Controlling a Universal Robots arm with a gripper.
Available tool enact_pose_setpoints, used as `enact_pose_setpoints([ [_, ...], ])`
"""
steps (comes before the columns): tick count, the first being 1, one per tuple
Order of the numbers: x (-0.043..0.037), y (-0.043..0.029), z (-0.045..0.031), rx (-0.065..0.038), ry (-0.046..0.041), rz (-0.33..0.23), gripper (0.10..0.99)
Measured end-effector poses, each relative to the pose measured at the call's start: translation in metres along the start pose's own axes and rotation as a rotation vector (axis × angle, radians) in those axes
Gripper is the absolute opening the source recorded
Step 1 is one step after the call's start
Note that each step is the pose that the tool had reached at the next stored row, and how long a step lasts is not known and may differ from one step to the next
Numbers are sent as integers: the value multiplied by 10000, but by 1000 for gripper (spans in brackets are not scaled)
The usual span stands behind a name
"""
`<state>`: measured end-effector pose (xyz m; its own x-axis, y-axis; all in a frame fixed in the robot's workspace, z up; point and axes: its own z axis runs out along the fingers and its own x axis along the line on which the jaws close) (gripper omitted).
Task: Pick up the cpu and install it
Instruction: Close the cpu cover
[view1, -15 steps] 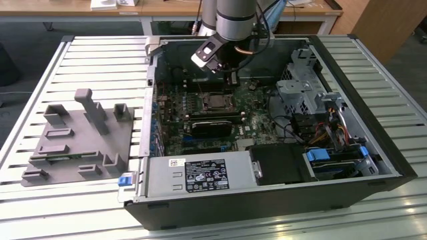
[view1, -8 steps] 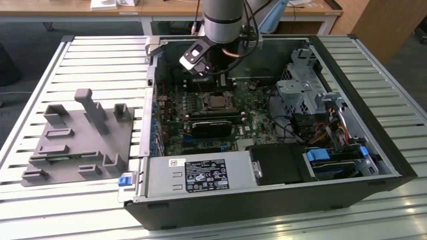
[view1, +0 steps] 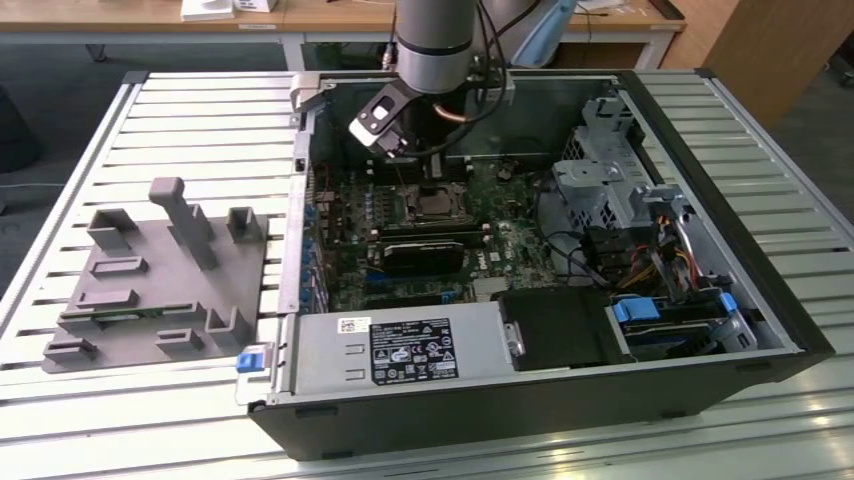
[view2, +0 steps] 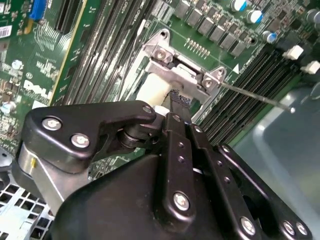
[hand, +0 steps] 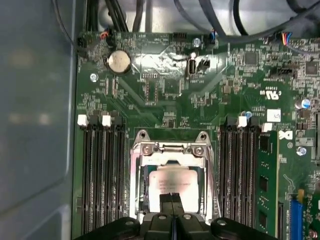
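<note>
The cpu (hand: 172, 181) is a small square chip with a silvery top, lying flat inside the open metal socket frame (hand: 172, 148) on the green motherboard. In the second wrist view the cpu (view2: 149, 93) shows as a pale patch under the frame (view2: 180, 70). My gripper (hand: 172, 198) is shut, its two black fingers pressed together, with the tips right over the cpu's near edge. I cannot tell whether they touch it. In the exterior view the arm reaches down into the computer case (view1: 747, 330), with the gripper (view1: 424, 176) just above the socket (view1: 434, 204).
Memory slots (hand: 102, 175) flank the socket on both sides. A black module (view1: 420, 255) lies just in front of it, and a power supply (view1: 400, 350) beyond that. A drive cage (view1: 601, 180) and cables stand to the exterior view's right. A grey fixture with posts (view1: 160, 270) sits outside the case.
</note>
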<state>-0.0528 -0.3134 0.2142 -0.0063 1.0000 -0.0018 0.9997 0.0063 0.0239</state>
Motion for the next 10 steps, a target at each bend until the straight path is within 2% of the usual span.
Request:
enact_pose_setpoints([
  [4,1,-62,38,1,-1,1,106],
  [10,1,-96,90,0,0,1,106],
])
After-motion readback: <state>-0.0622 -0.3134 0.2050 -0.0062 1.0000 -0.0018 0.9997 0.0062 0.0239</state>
